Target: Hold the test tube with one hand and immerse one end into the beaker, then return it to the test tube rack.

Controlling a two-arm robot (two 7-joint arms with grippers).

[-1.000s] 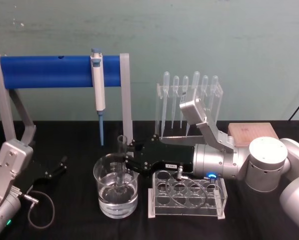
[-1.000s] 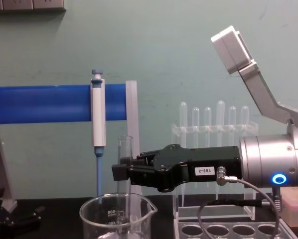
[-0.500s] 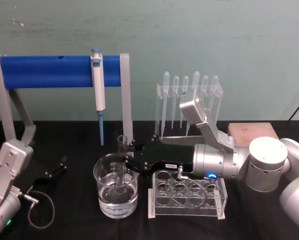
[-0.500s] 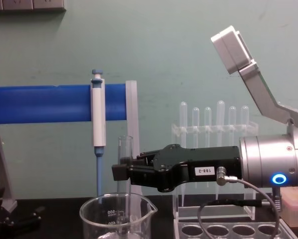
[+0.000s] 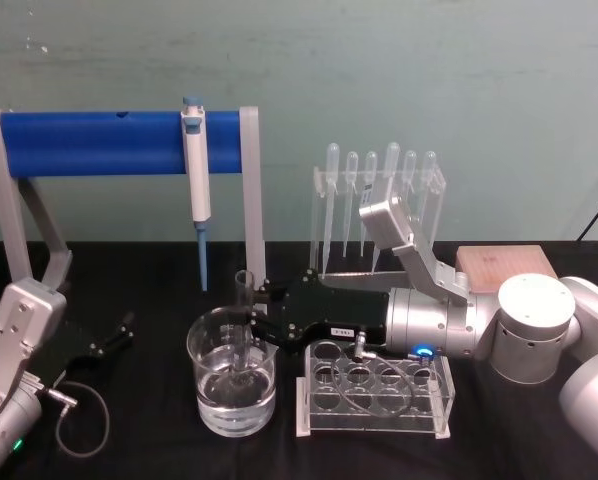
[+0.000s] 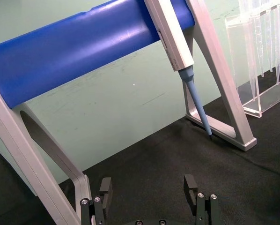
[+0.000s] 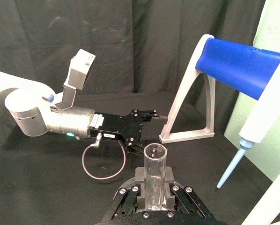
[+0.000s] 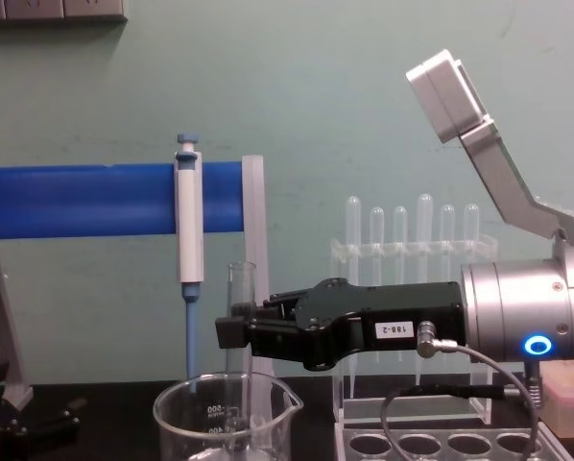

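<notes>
The right gripper's (image 5: 251, 324) fingers grasp the upright test tube (image 5: 244, 290), lower end inside the beaker (image 5: 231, 402); at the beaker's 9 o'clock the left gripper (image 5: 112, 335) rests, fingers released.

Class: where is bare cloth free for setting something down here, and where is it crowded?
Free: black cloth under the blue-barred pipette stand, behind the wide clear glass beaker; also the strip between it and the left tool. Crowded: the centre, where the right tool grips the clear glass test tube in the beaker, beside the clear plastic rack.
</notes>
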